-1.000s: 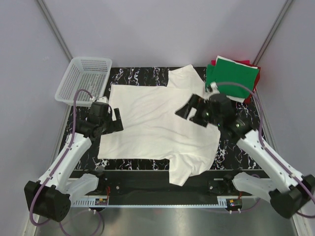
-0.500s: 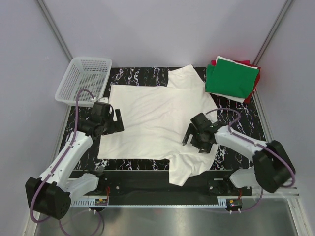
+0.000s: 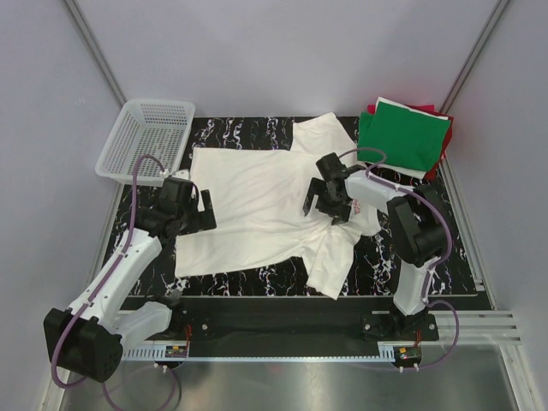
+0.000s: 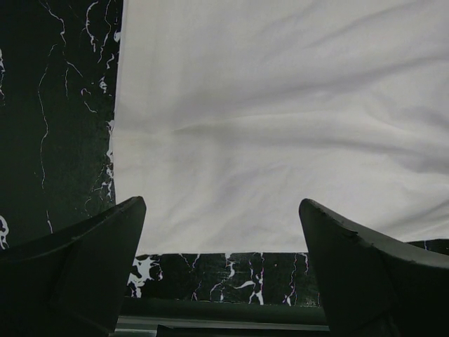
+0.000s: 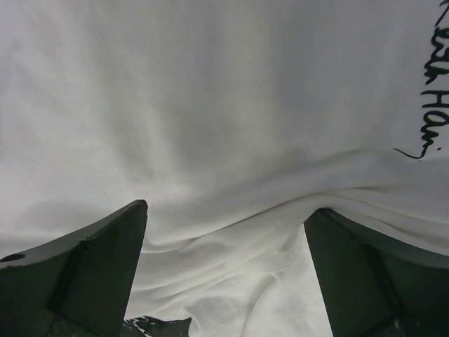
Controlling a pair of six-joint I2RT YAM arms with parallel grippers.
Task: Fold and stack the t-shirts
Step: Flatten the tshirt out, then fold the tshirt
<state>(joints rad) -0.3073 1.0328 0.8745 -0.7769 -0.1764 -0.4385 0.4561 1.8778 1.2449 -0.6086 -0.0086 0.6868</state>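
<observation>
T-shirt [image 3: 248, 199], perhaps against right end effector [image 3: 315, 199]

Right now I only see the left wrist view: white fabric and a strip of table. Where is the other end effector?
Observer: The right end effector is over the right side of the white t-shirt, jaws open, above rumpled fabric near the sleeve.
Operator: Is anything already folded?
Observer: Yes, a folded green t-shirt lies on a red t-shirt at the far right corner of the table.
Operator: And on my side?
Observer: A white mesh basket sits at the far left corner, beyond the left end effector, which is open at the shirt's left edge.
</observation>
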